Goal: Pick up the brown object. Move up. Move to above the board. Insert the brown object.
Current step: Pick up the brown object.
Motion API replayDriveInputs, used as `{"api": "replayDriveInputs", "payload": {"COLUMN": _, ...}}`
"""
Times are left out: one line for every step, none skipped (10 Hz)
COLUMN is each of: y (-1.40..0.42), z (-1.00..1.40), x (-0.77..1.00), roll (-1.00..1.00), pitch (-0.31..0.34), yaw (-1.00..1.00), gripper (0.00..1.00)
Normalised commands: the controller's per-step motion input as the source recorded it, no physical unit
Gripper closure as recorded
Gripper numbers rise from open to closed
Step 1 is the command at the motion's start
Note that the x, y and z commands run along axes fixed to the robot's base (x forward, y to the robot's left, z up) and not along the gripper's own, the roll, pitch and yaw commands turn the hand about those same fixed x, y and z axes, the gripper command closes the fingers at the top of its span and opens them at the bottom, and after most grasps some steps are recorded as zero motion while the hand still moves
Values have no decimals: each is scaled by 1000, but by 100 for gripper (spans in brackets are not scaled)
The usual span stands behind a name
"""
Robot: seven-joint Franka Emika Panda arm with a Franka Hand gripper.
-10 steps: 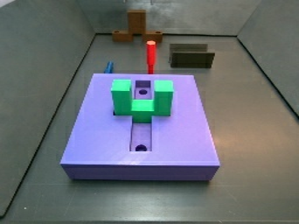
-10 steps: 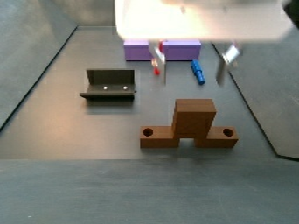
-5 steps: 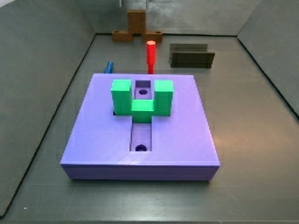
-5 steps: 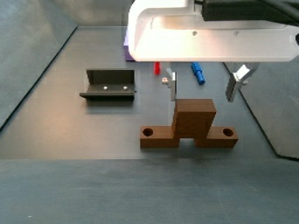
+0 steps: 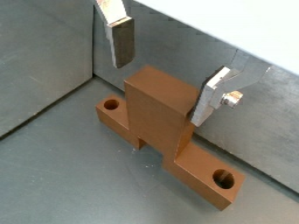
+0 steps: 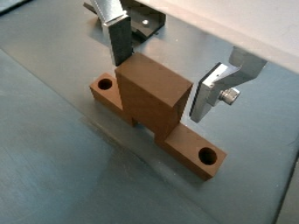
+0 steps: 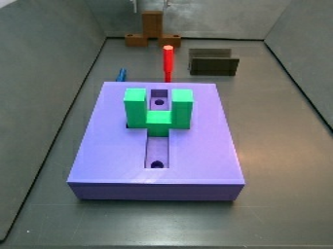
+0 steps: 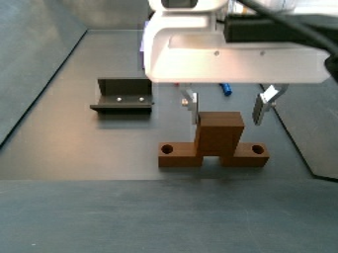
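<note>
I see the gripper [image 8: 226, 107] low over the brown object [image 8: 214, 144] in the centre of a side view, white wrist housing filling the upper right of that frame. The jaws stand wide, nothing held. In both wrist views the two silver fingers [image 5: 118, 39] [image 6: 115, 37] straddle the piece's raised block: one plate beside its far upper corner, the other finger [image 5: 215, 94] just beside its right face. I cannot tell whether either pad touches the block; a thin gap seems to show on both sides.

The brown object [image 5: 163, 122] rests flat on the grey floor, crosspiece ends each with a round hole, block upright between them. In a side view it sits at the top edge, far back behind the red peg [image 7: 168, 60], well apart from the board [image 7: 159, 146].

The board fills the centre of that view, green U-shaped block [image 7: 159, 107] on its groove. Dark fixture [image 8: 123, 95] at mid-left in a side view, apart from the piece. Blue item [image 8: 223, 89] shows partly behind the gripper.
</note>
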Motion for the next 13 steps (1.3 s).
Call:
{"api": "replayDriveInputs", "payload": {"y": 0, "z": -269, "x": 171, "roll": -7, "pitch": 0, "yaw": 123, "gripper": 0}}
{"api": "replayDriveInputs", "payload": {"y": 63, "z": -277, "x": 191, "roll": 0, "pitch": 0, "yaw": 169, "gripper": 0}}
{"api": "replayDriveInputs", "payload": {"y": 89, "z": -246, "x": 169, "roll": 0, "pitch": 0, "yaw": 157, "gripper": 0}}
{"api": "replayDriveInputs", "payload": {"y": 0, "z": -266, "x": 211, "roll": 0, "pitch": 0, "yaw": 160, "gripper": 0}}
{"api": "replayDriveInputs", "payload": {"y": -17, "z": -246, "x": 214, "roll": 0, "pitch": 0, "yaw": 200, "gripper": 0}}
{"api": "replayDriveInputs", "payload": {"y": -129, "z": -123, "x": 57, "roll": 0, "pitch": 3, "yaw": 94, "gripper": 0}}
{"api": "replayDriveInputs", "payload": {"y": -20, "z": -17, "x": -51, "roll": 0, "pitch": 0, "yaw": 3, "gripper": 0}}
{"api": "replayDriveInputs", "payload": {"y": 0, "z": -26, "x": 0, "roll": 0, "pitch": 0, "yaw": 0, "gripper": 0}}
{"api": "replayDriveInputs", "payload": {"y": 51, "z": -26, "x": 0, "roll": 4, "pitch": 0, "yaw": 0, "gripper": 0}}
{"api": "replayDriveInputs", "payload": {"y": -57, "z": -26, "x": 0, "roll": 0, "pitch": 0, "yaw": 20, "gripper": 0}}
{"api": "replayDriveInputs", "payload": {"y": -37, "z": -57, "x": 0, "roll": 0, "pitch": 0, "yaw": 11, "gripper": 0}}
{"api": "replayDriveInputs", "payload": {"y": 0, "z": -49, "x": 0, "roll": -3, "pitch": 0, "yaw": 0, "gripper": 0}}
{"api": "replayDriveInputs", "payload": {"y": 6, "z": -66, "x": 0, "roll": 0, "pitch": 0, "yaw": 0, "gripper": 0}}
